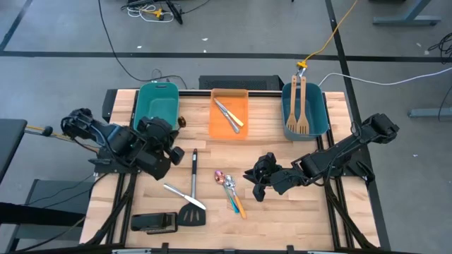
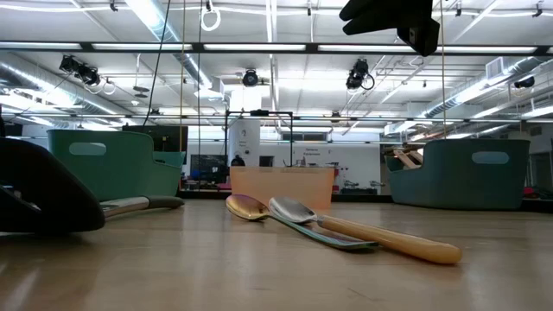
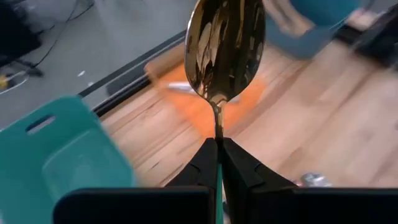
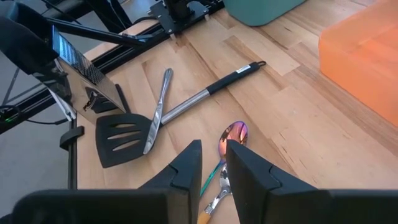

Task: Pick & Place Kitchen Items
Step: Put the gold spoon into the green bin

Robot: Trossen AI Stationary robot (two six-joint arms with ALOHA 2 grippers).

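My left gripper [image 1: 174, 130] is shut on a gold-bowled spoon [image 3: 225, 50] and holds it above the table between the teal bin [image 1: 157, 102] and the orange bin [image 1: 229, 113]. My right gripper [image 4: 213, 155] hangs narrowly open and empty over two spoons [image 1: 231, 189] that lie flat mid-table; they also show in the low view [image 2: 302, 216]. A black spatula [image 1: 192, 204] lies flat with a silver knife [image 1: 182, 195] across it. Two knives [image 1: 228, 115] lie in the orange bin. Two wooden spatulas [image 1: 298, 106] lean out of the blue-grey bin [image 1: 318, 116]. My left gripper pinches the spoon's handle just behind the neck [image 3: 217, 134] between its two fingers [image 3: 245, 171]. The fingers lie along the handle, and the bowl sticks out beyond the fingertips. The spoon is lifted clear of the table.
A flat black block [image 1: 154, 222] lies at the near left edge. The three bins stand in a row along the far edge. Bare wood shows between the orange bin and the spoons, and at the near right.
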